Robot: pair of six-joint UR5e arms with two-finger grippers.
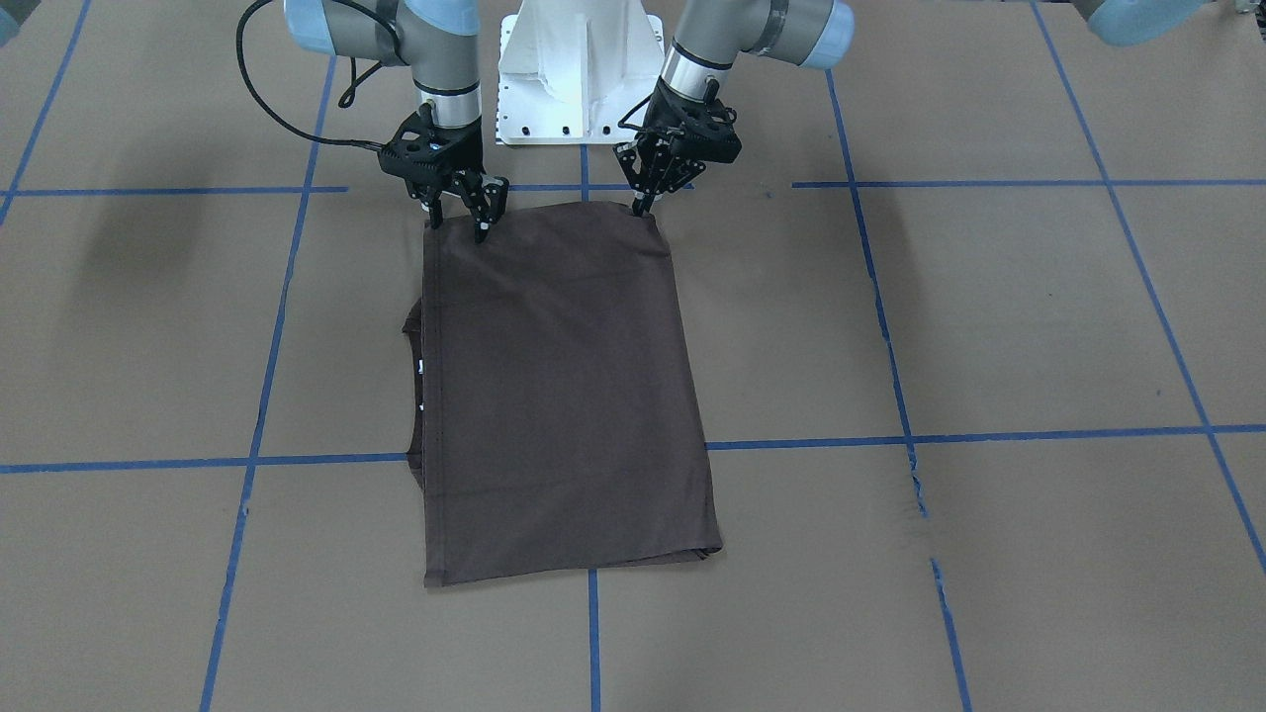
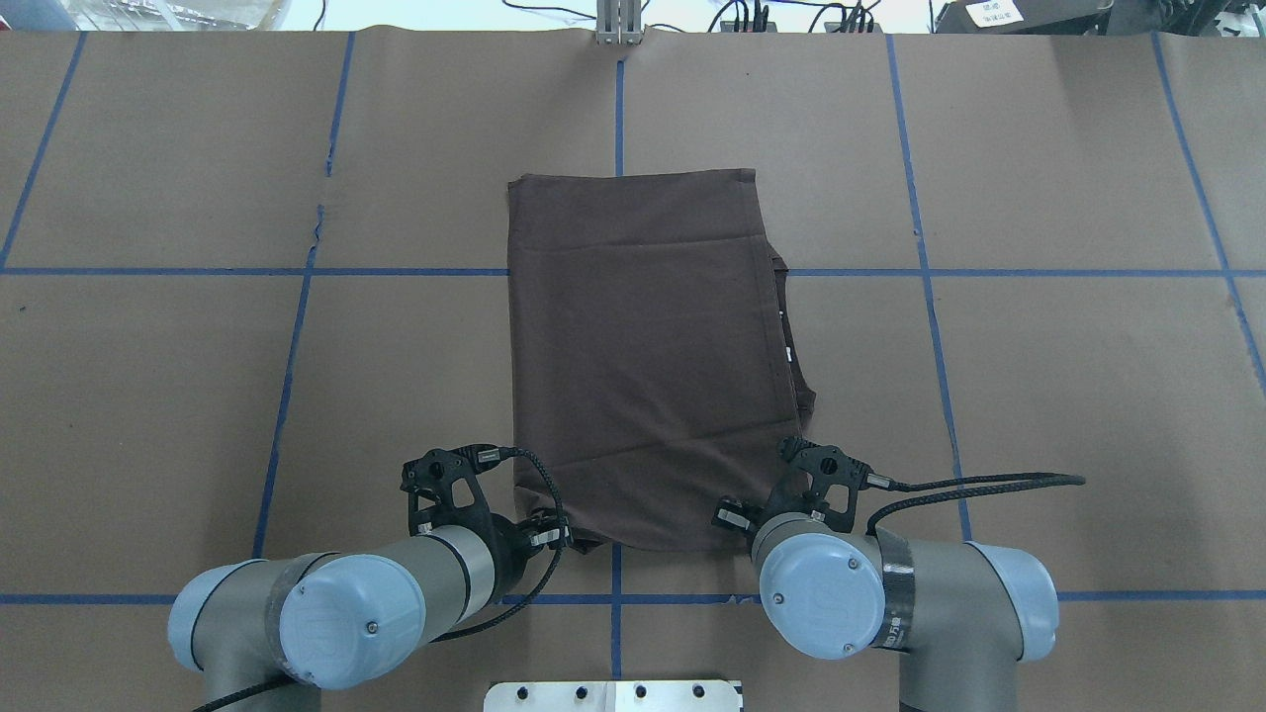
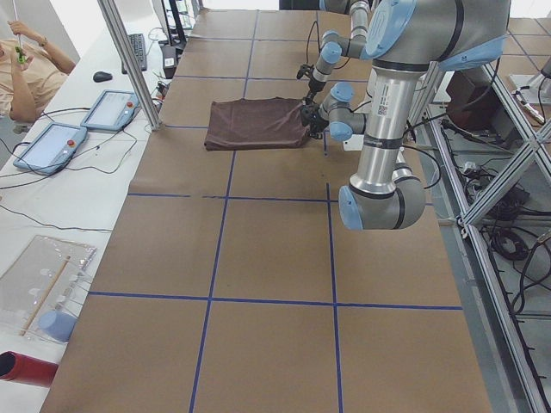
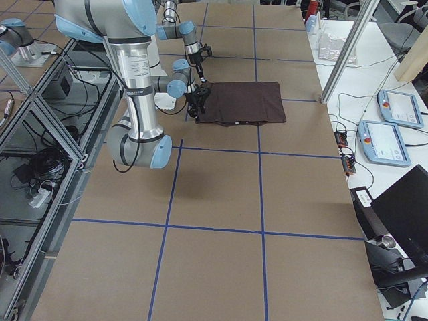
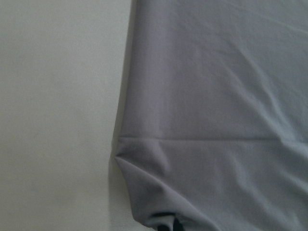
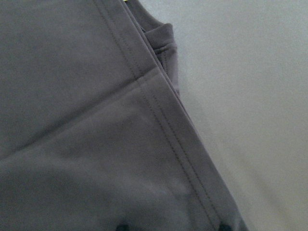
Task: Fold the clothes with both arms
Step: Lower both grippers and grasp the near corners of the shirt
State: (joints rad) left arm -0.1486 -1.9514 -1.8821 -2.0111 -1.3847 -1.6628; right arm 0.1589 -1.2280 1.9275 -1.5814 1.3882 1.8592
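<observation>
Here, left claw (image 1: 643,206) nips T-shirt (image 1: 564,396) (corner).

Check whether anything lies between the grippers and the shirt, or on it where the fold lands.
Nothing visible does. The left gripper and right gripper sit at the T-shirt's robot-side corners, and nothing lies on its top.

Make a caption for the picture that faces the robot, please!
Left gripper pinches one robot-side corner of the folded shirt; right gripper sits open on the other.
</observation>
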